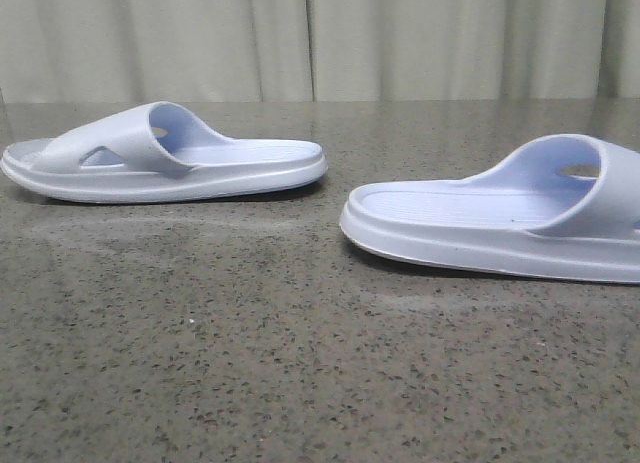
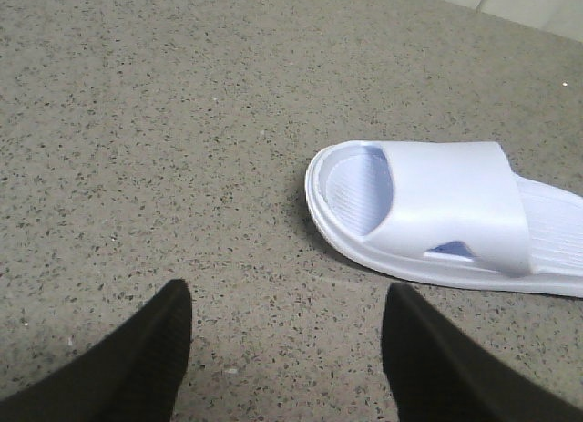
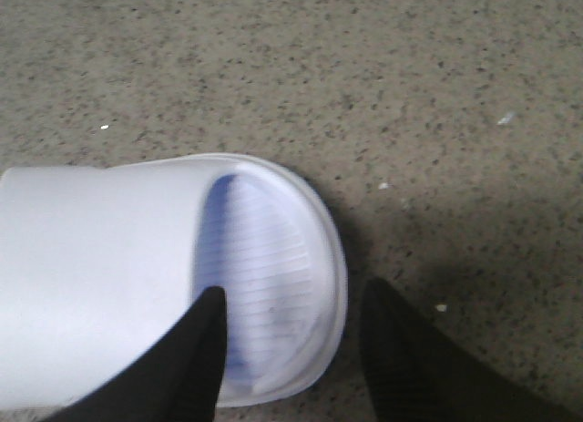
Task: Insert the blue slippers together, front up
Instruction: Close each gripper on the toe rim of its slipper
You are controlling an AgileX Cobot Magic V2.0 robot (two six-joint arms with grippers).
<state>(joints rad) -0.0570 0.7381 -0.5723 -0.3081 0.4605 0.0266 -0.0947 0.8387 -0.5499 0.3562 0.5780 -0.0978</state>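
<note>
Two pale lavender-blue slippers lie sole-down on the speckled table. One slipper (image 1: 165,155) is at the left, the other slipper (image 1: 510,213) at the right, running off the right edge. Neither gripper shows in the front view. In the left wrist view my left gripper (image 2: 287,299) is open and empty above bare table, with the left slipper (image 2: 437,212) a little way beyond it. In the right wrist view my right gripper (image 3: 291,303) is open, its fingers straddling the toe end of the right slipper (image 3: 164,276); one finger is over the footbed, the other beside the rim.
The grey speckled stone table (image 1: 300,363) stretches in front of both slippers. A pale curtain (image 1: 320,38) hangs behind the table's far edge.
</note>
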